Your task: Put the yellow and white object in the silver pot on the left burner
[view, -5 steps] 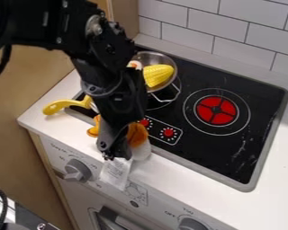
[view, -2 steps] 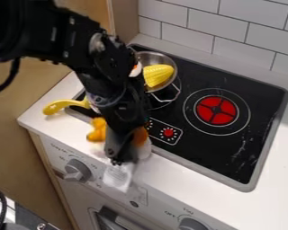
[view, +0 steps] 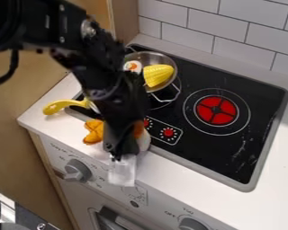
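Yellow-orange and white, the soft toy (view: 93, 131), apparently the task's thing, lies at the front of the white surface (view: 194, 174), beside the cooktop (view: 254, 101), partly hidden by the arm (view: 99, 72). Its pale tag (view: 122, 171) hangs over the front edge. The end effector (view: 115, 157) is low over the toy, near the top of the tag; whether it is spread, pressed together or pinching cloth cannot be told. The step in hand looks to be the grasp. The next move calls for a sure hold on the toy's body rather than the tag alone, then a straight lift and a carry back to the silver pot (view: 151, 57) on the left burner (view: 161, 104). That pot already holds corn (view: 158, 75) and a white piece with an orange centre (view: 132, 66), so the toy would probably have to settle on top of them. The wire handle (view: 167, 99) juts toward the front and could snag the toy or tag on a low pass. The yellow-handled utensil (view: 65, 105) lies to the left of the toy, and the cabinet side (view: 123, 20) stands to the left of the pot; the wider room is over the right burner (view: 217, 110), with the tiled wall (view: 249, 33) beyond.
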`<state>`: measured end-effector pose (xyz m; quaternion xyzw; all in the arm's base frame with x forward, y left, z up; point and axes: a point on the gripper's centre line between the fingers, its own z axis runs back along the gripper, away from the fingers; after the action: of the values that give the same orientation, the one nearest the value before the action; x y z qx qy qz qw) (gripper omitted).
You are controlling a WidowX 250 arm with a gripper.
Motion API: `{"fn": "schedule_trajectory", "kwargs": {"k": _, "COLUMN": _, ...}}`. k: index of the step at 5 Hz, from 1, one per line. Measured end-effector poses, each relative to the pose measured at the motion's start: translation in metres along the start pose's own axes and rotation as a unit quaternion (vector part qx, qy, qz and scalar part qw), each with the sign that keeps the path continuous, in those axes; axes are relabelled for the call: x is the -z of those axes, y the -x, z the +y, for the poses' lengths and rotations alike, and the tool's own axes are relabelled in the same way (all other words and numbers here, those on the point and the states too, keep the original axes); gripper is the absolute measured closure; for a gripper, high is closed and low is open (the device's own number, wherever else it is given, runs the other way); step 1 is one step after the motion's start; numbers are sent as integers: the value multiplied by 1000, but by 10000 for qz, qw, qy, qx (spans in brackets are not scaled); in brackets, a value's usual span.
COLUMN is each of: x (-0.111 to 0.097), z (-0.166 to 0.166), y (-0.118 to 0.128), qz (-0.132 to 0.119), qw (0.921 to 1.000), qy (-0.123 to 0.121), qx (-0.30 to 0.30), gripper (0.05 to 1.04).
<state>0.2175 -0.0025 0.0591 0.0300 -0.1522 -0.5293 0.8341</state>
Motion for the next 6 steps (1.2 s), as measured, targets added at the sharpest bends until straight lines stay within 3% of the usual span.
{"fn": "schedule_trajectory", "kwargs": {"k": 2, "x": -15, "z": 6, "y": 1, "qz": 423, "qw": 9987, "qy": 240, "qx": -154, "gripper": 485}}
{"fn": "schedule_trajectory", "kwargs": {"k": 4, "x": -49, "z": 42, "y": -8, "qz": 686, "qw": 9972, "qy": 275, "qx": -75, "gripper": 485}}
{"fn": "schedule_trajectory", "kwargs": {"k": 6, "x": -40, "z": 83, "y": -8, "qz": 536, "qw": 9979, "qy": 316, "qx": 185, "gripper": 485}}
